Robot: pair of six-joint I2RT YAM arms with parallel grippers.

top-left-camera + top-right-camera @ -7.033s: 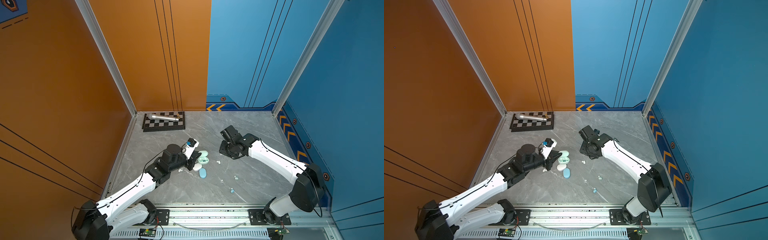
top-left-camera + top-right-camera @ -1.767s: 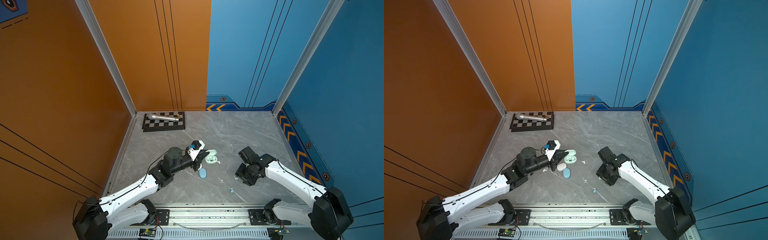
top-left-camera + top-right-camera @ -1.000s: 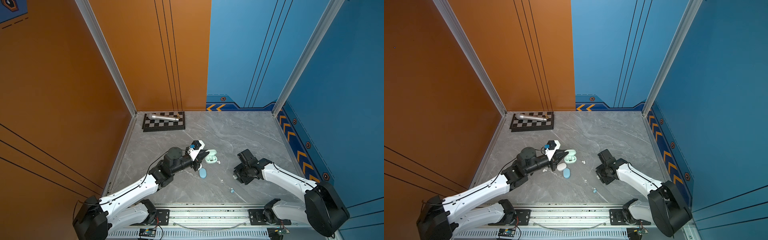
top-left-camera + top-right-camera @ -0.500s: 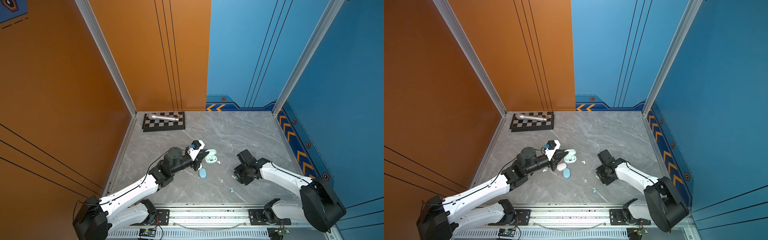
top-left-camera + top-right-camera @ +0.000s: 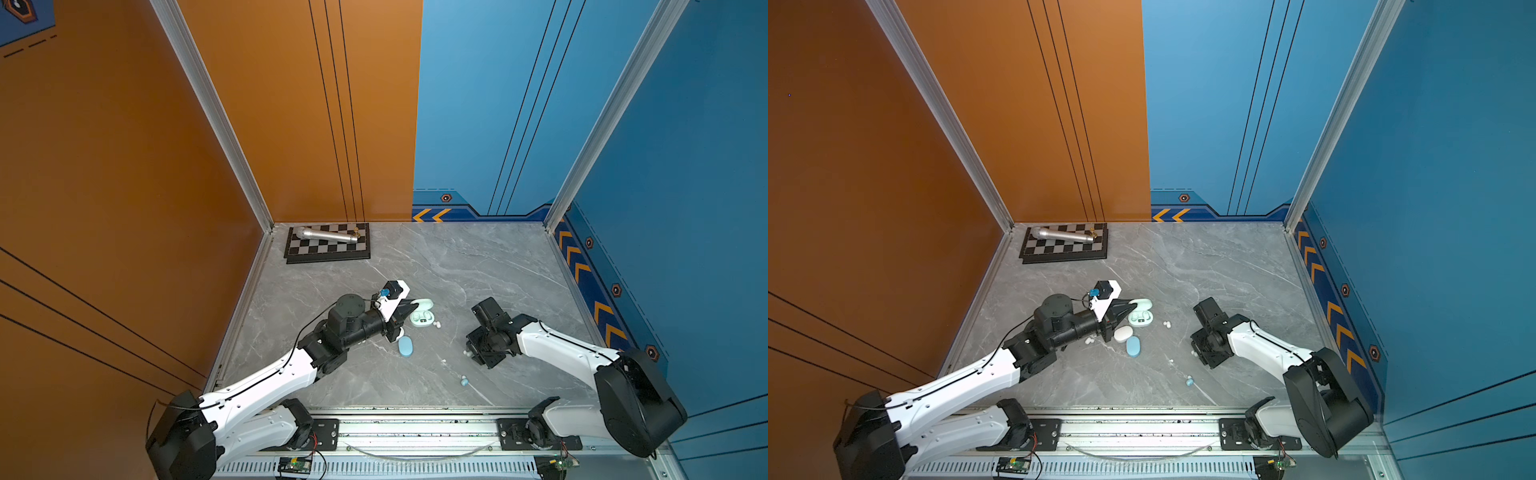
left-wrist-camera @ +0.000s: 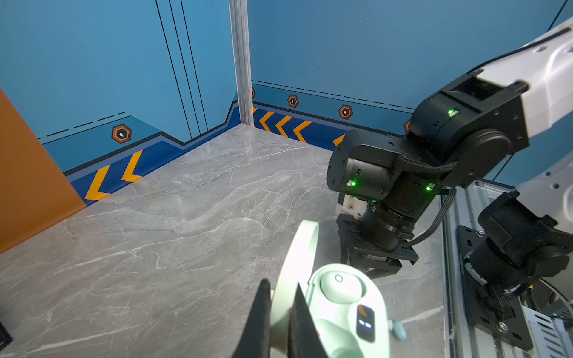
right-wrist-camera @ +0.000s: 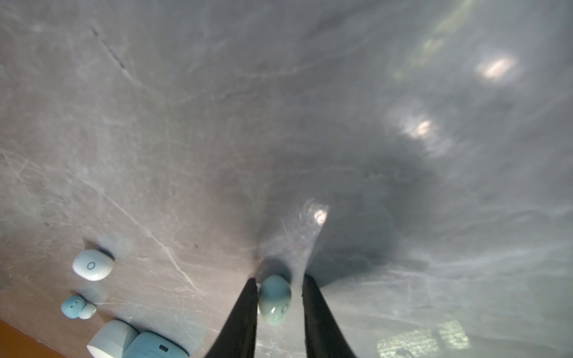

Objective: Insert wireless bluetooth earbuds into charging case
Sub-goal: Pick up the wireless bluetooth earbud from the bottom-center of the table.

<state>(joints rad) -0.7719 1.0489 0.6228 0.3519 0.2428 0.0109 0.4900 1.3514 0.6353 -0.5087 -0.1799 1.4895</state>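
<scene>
Grip on the case is unchanged: your left gripper (image 6: 281,286) stays clamped on the raised lid (image 6: 302,248) of the open mint case (image 6: 341,297), at the lower middle of the left wrist view.

The change is on the right. Your right gripper (image 7: 280,279) has left the case and dropped to the table (image 5: 457,266), lower right of centre in both top views. Its jaws have been narrowing around a mint bud (image 7: 274,300) at the bottom middle of the right wrist view. They are not shut on it yet: one finger looks to touch, the other stands just clear.

So the pick is nearly made. The bud sits on the table, well apart from the case, with the carry and seating still ahead. A white bud and a blue bud (image 5: 464,380) lie near.
</scene>
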